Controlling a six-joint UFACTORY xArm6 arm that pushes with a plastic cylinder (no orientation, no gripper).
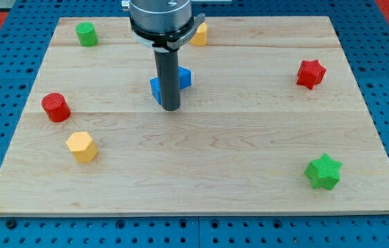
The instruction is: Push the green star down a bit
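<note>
Jaws none, my tip [171, 108] touching one blue block [180, 80], one green star [323, 171] well apart

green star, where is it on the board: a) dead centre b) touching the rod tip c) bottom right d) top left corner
c: the green star sits near the board's bottom right in the view, far from my tip, which is by the blue block near the middle.
</note>
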